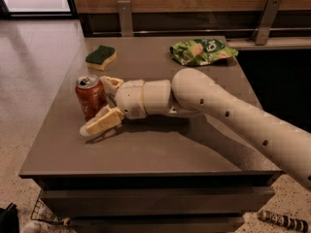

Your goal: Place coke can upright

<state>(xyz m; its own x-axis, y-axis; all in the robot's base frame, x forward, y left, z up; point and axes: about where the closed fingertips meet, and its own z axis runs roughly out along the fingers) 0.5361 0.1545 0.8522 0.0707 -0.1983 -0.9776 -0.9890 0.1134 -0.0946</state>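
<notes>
The coke can, red with a silver top and pull tab, stands upright on the grey table near its left edge. My gripper reaches in from the right at table height and is open. Its cream fingers lie spread on either side of the can, one behind it and one in front, low by the table top. The can stands on its own between them, and the far finger is partly hidden behind it.
A green and yellow sponge lies at the back left of the table. A green chip bag lies at the back right. A wooden wall with metal brackets runs behind. The table's left edge is close to the can.
</notes>
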